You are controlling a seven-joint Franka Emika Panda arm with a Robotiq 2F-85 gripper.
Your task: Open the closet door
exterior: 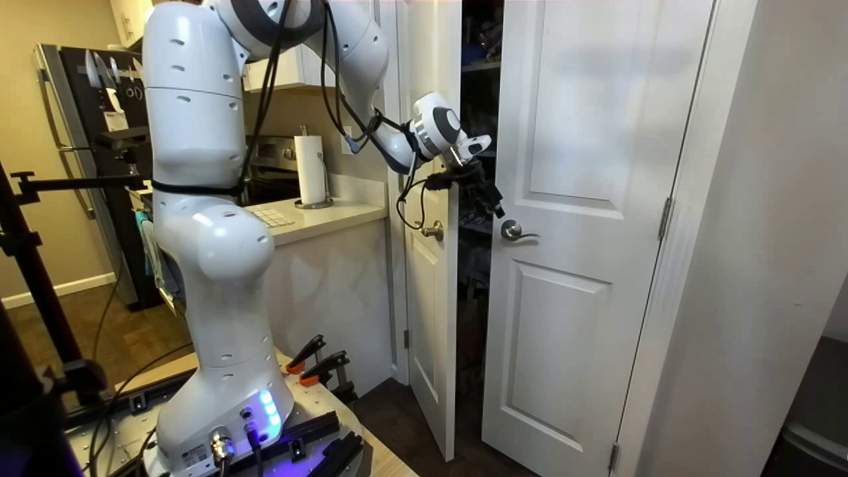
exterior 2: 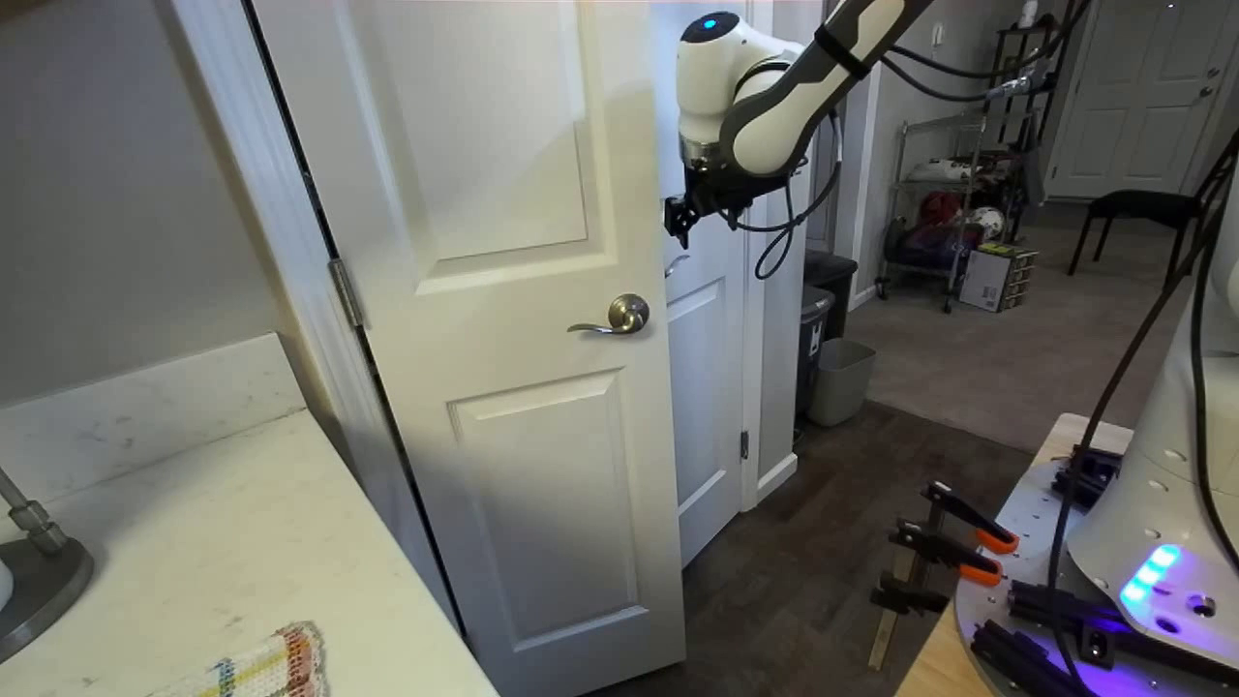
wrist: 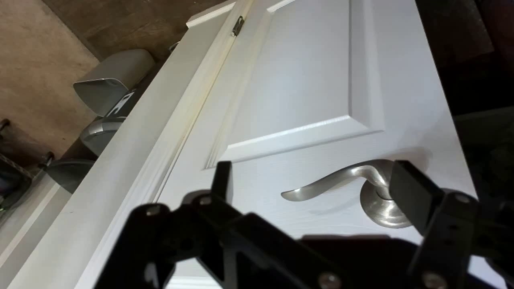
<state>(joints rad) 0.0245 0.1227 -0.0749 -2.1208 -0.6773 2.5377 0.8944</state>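
The closet door, a white panelled leaf hinged on its left, stands ajar in both exterior views. Its silvery lever handle is near its right edge. The matching leaf also shows in the wrist view; the closet door is out of view there. My gripper is open and empty, in front of the gap between the leaves. In the wrist view the matching leaf's lever handle appears between my fingers, one finger covering part of its base. I cannot tell whether they touch.
A dark gap with shelves shows between the leaves. A counter with a paper towel roll stands beside the closet. Bins stand past the matching leaf. Clamps stick out from the robot's base table.
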